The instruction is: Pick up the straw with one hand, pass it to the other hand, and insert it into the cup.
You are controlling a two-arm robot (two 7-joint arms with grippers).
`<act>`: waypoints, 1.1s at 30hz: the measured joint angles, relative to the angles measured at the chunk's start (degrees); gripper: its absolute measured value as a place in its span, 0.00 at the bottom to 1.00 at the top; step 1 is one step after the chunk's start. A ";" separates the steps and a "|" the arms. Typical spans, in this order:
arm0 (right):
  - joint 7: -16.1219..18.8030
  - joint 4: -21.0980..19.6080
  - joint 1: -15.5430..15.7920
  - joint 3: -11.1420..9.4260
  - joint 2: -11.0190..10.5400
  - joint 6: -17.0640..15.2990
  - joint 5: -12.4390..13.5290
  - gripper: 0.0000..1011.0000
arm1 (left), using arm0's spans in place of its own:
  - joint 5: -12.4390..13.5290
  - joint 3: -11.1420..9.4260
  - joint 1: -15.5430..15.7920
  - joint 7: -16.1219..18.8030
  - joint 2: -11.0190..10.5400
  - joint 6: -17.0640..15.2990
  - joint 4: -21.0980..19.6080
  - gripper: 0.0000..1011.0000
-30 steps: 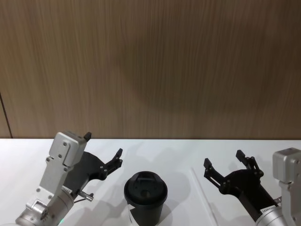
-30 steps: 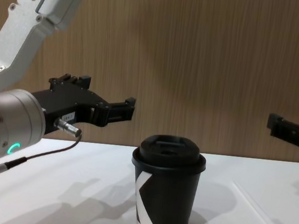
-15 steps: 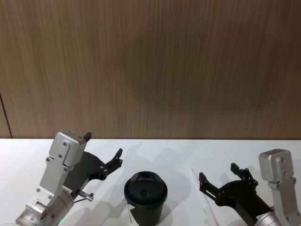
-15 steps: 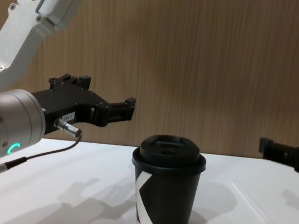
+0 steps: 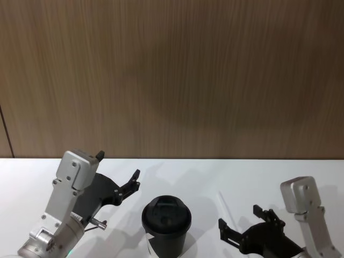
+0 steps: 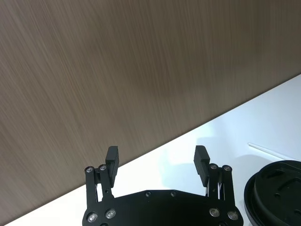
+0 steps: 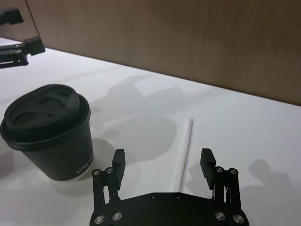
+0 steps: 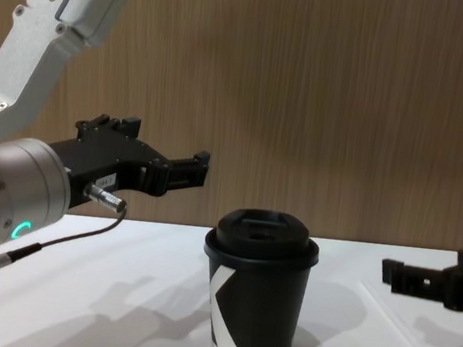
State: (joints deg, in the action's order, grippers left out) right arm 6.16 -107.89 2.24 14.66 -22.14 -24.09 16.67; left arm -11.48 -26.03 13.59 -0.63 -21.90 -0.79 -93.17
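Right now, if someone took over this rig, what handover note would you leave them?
Grippers: the right gripper is open, low above the table, jaws either side of the straw, not gripping it. The left gripper is open and empty, held in the air left of the cup.
Things: the straw lies flat on the table, right of the cup and apart from it. The cup stands upright, lid on.
Done: nothing yet.
Left: grasp the straw, pass it to the left gripper, insert it into the cup.

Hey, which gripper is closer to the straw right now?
Right. The right gripper hangs open just above the straw, which lies on the table; the left gripper, also open, is held up on the cup's other side.
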 joint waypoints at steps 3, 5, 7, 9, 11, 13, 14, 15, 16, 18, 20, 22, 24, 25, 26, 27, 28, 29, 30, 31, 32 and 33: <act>0.49 -0.13 0.10 0.21 -0.27 -1.07 0.01 0.99 | 0.00 0.00 0.00 0.00 0.00 0.00 0.00 0.99; 0.71 -0.15 0.22 0.37 -0.43 -1.70 -0.02 0.99 | 0.00 0.00 0.00 0.00 0.00 0.00 0.00 0.99; 0.81 -0.16 0.35 0.57 -0.57 -2.10 -0.27 0.99 | 0.00 0.00 0.00 0.00 0.00 0.00 0.00 0.99; 0.82 -0.16 0.41 0.73 -0.65 -2.16 -0.60 0.99 | 0.00 0.00 0.00 0.00 0.00 0.00 0.00 0.99; 0.81 -0.11 0.49 0.88 -0.76 -2.15 -1.01 0.99 | 0.00 0.00 0.00 0.00 0.00 0.00 0.00 0.99; 0.62 0.13 0.63 1.16 -0.87 -1.92 -1.86 0.99 | 0.00 0.00 0.00 0.00 0.00 0.00 0.00 0.99; 0.33 0.31 0.74 1.34 -0.91 -1.65 -2.38 0.99 | 0.00 0.00 0.00 0.00 0.00 0.00 0.00 0.99; 0.17 0.39 0.79 1.42 -0.92 -1.50 -2.65 0.99 | 0.00 0.00 0.00 0.00 0.00 0.00 0.00 0.99; 0.04 0.52 0.84 1.53 -0.92 -1.37 -2.90 0.99 | 0.01 0.00 0.00 0.00 0.00 0.00 0.00 0.99; -0.38 0.81 0.99 1.75 -0.89 -0.99 -3.62 0.99 | 0.00 0.00 0.00 0.00 0.00 0.00 0.00 0.99; -0.78 1.09 1.14 1.93 -0.81 -0.69 -4.26 0.99 | 0.00 0.00 0.00 0.00 0.00 0.00 0.00 0.99; -1.01 1.30 1.28 2.02 -0.75 -0.53 -4.60 0.99 | 0.00 0.00 0.00 0.00 0.00 0.00 0.00 0.99; -1.26 1.56 1.46 2.09 -0.64 -0.31 -5.01 0.99 | 0.00 0.00 0.00 0.00 0.00 0.00 0.00 0.99; -1.37 1.66 1.52 2.12 -0.60 -0.23 -5.18 0.99 | 0.00 0.00 0.00 0.00 0.00 0.00 0.00 0.99; -1.50 1.85 1.67 2.14 -0.54 -0.10 -5.41 0.99 | 0.00 0.00 0.00 0.00 0.00 0.00 0.00 0.99; -1.50 1.85 1.67 2.14 -0.54 -0.10 -5.41 0.99 | 0.00 0.00 0.00 0.00 0.00 0.00 0.00 0.99; -1.59 2.00 1.80 2.15 -0.46 0.02 -5.60 0.99 | 0.00 0.00 0.00 0.00 0.00 0.00 0.00 0.99; -1.68 2.15 1.90 2.15 -0.39 0.11 -5.78 0.99 | 0.01 0.00 0.00 0.00 0.00 0.00 0.00 0.99; -1.72 2.24 1.97 2.13 -0.34 0.13 -5.83 0.99 | 0.00 0.00 0.00 0.00 0.00 0.00 0.00 0.99; -1.76 2.32 2.02 2.12 -0.29 0.15 -5.88 0.99 | 0.00 0.00 0.00 0.00 0.00 0.00 0.00 0.99; -1.82 2.39 2.07 2.09 -0.24 0.17 -5.93 0.99 | 0.00 0.00 0.00 0.00 0.00 0.00 0.00 0.99; -1.84 2.45 2.12 2.06 -0.20 0.18 -5.97 0.99 | 0.00 0.00 0.00 0.00 0.00 0.00 0.00 0.99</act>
State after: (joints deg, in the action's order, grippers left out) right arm 4.32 -105.44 4.36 16.72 -22.34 -23.91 10.70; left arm -11.48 -26.02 13.59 -0.62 -21.89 -0.79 -93.18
